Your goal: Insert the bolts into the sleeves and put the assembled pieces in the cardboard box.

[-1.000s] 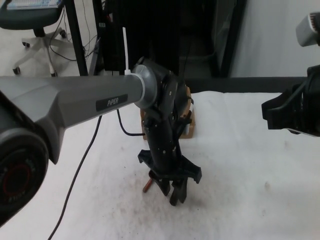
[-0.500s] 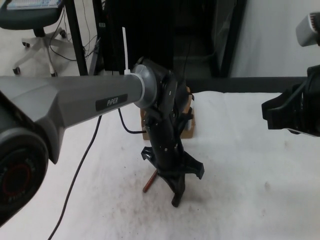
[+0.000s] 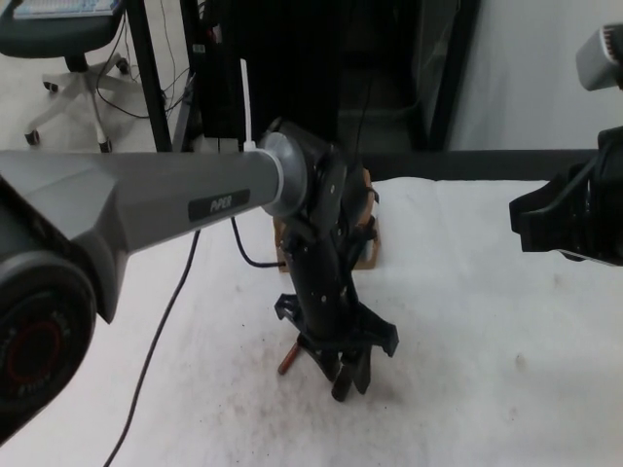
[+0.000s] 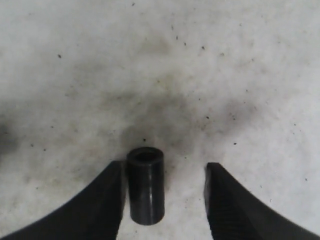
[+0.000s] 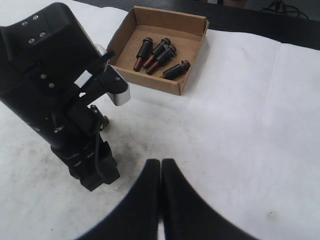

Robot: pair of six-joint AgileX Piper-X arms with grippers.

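Observation:
A short black sleeve (image 4: 146, 192) lies on the white cloth between the fingers of my left gripper (image 4: 162, 200), which is open; the sleeve sits close against one finger (image 4: 100, 210). In the high view the left gripper (image 3: 348, 377) points down at the cloth, and a copper-coloured bolt (image 3: 289, 358) lies just beside it. The cardboard box (image 5: 172, 86) holds several assembled pieces (image 5: 156, 54). It stands behind the left arm (image 3: 368, 255). My right gripper (image 5: 161, 200) is shut with nothing in it, off to the side of the left arm (image 5: 55, 100).
The right arm (image 3: 574, 219) hangs at the right edge of the high view. A black cable (image 3: 156, 341) runs across the cloth on the left. The cloth (image 3: 477, 331) is bare to the right of the left gripper. Dark frames and a chair stand behind the bench.
The left gripper has twisted at the wrist and shifted slightly, staying low over the cloth beside the bolt. Its fingers now show spread apart. The right arm has not moved.

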